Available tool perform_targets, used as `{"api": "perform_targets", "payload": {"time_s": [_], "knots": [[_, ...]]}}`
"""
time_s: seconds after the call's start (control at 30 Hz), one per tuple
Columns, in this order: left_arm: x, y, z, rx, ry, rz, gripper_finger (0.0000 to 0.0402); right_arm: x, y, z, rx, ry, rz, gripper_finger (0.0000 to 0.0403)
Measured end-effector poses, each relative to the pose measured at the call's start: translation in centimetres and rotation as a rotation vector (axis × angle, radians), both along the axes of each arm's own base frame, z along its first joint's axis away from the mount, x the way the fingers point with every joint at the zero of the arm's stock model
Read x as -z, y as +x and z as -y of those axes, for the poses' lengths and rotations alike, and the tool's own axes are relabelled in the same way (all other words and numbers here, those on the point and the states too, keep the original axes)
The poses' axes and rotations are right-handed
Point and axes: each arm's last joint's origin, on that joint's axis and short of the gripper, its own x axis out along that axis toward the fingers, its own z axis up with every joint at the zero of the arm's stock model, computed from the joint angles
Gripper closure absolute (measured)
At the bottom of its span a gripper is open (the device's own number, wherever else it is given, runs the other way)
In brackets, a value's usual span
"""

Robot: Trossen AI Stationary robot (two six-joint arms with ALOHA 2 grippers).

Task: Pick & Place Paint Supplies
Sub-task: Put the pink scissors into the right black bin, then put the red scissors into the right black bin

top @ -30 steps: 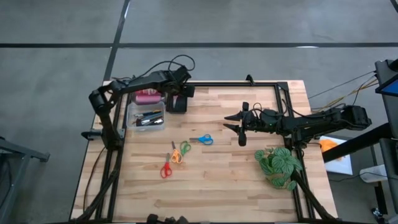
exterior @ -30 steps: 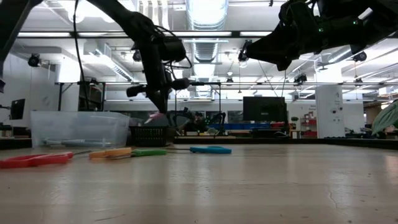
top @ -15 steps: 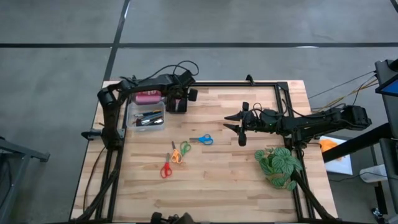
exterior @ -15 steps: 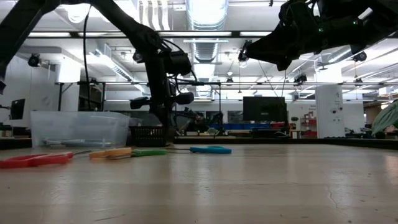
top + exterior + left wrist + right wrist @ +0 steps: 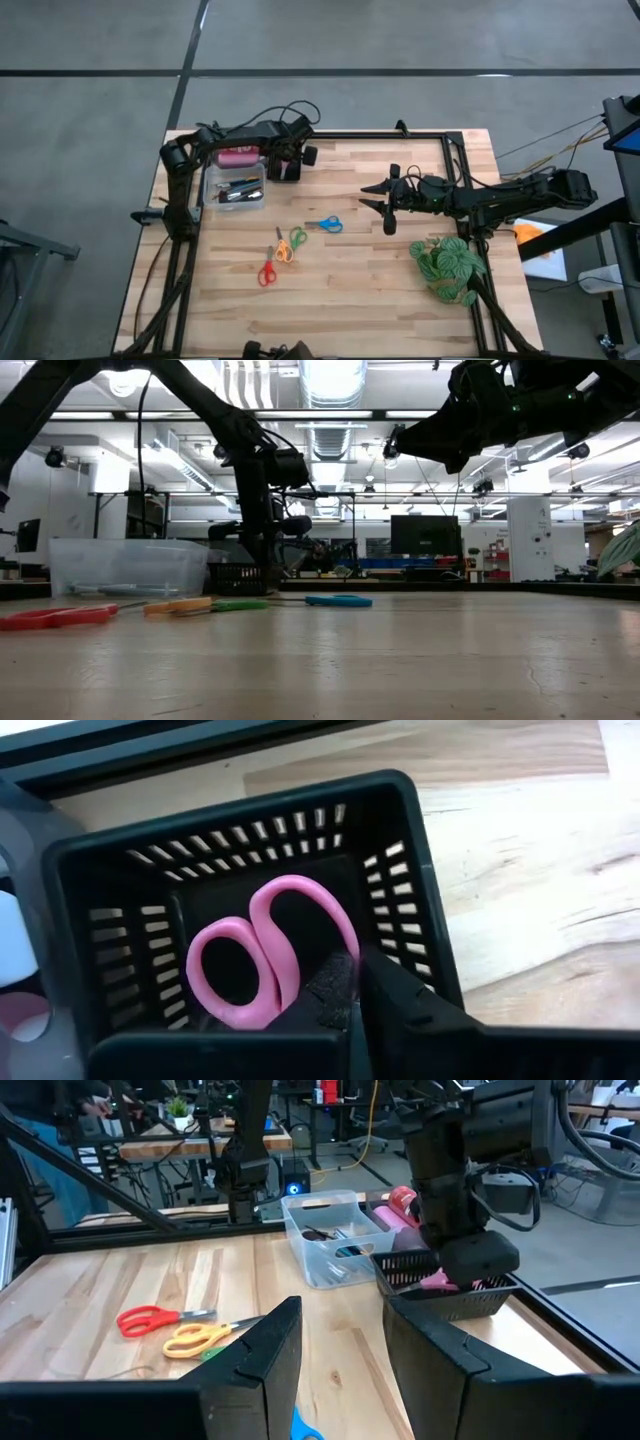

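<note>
Reaching down into the black slotted plastic basket [image 5: 400, 870], my left fingers [image 5: 345, 990] are clenched on the pink-handled scissors [image 5: 265, 955], which sit inside that basket. My right fingers [image 5: 335, 1350] hang parted and empty over the wooden desk [image 5: 380, 270], well apart from the basket.

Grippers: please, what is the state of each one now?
Left gripper: shut on pink scissors inside black basket.
Right gripper: open, holding nothing.

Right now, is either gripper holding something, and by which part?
The left gripper is shut on the pink-handled scissors at a handle loop, inside the black slotted basket. The right gripper holds nothing.
</note>
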Motion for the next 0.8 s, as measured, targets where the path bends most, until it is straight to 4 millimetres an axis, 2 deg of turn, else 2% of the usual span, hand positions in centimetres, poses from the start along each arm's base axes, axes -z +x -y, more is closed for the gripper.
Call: {"api": "perform_targets", "payload": {"time_s": [0.23, 0.67, 0.8], "knots": [[0.0, 0.0, 0.0, -0.001, 0.0, 0.001, 0.0343, 0.0, 0.0, 0.0, 0.0, -0.001, 0.0, 0.0261], [-0.04, 0.0, 0.0, 0.003, 0.001, 0.0, 0.0339, 0.0, 0.0, 0.0, 0.0, 0.0, 0.0, 0.0261], [-0.58, -0.06, 0.1, 0.008, -0.01, 0.011, 0.0339, 0.01, 0.0, 0.01, 0.0, -0.002, -0.001, 0.0261]]}}
